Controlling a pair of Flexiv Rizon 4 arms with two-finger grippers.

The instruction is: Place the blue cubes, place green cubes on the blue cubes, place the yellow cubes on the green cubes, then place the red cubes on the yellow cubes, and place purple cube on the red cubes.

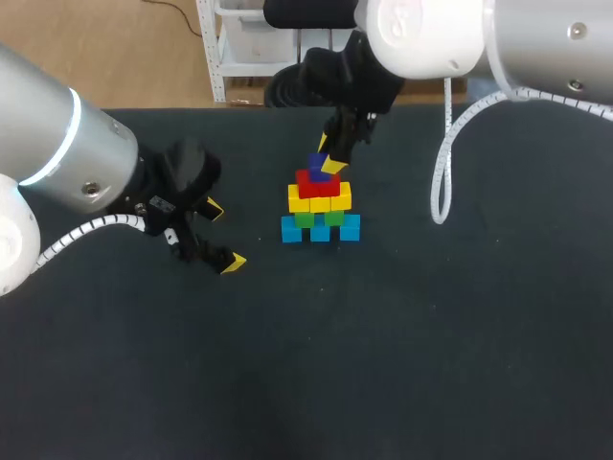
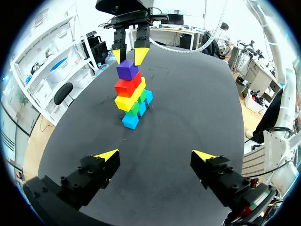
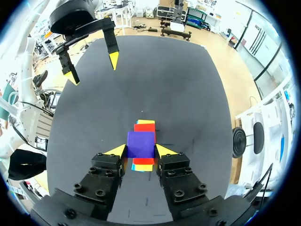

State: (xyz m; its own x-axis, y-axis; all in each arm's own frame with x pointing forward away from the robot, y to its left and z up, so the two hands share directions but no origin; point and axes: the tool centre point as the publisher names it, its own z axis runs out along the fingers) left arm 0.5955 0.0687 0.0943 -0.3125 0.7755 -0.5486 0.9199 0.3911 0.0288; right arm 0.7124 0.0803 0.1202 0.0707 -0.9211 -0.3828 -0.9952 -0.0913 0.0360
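Closest to the viewer is the left gripper (image 1: 222, 235), well above the black table (image 1: 431, 364) on the left side. Its jaws are spread wide with nothing between them, and it sits well apart from the cubes.

Near the middle of the table stands a small tower of coloured cubes. At the base is a row of three blue cubes (image 1: 321, 230) resting on the table. Two green cubes (image 1: 305, 218) sit on them, then a row of yellow cubes (image 1: 321, 201), then red cubes (image 1: 308, 182). On the very top is a single purple cube (image 1: 317, 165) (the only one of its colour), resting on the red layer.

The right gripper (image 1: 329, 155) comes down onto the tower from the far right. Its jaws are narrow and hold the purple cube, with one yellow tip against each of two opposite sides. The right wrist view looks straight down on this: the purple cube (image 3: 140, 144) fills the gap between the tips, and edges of red and yellow show beneath it.
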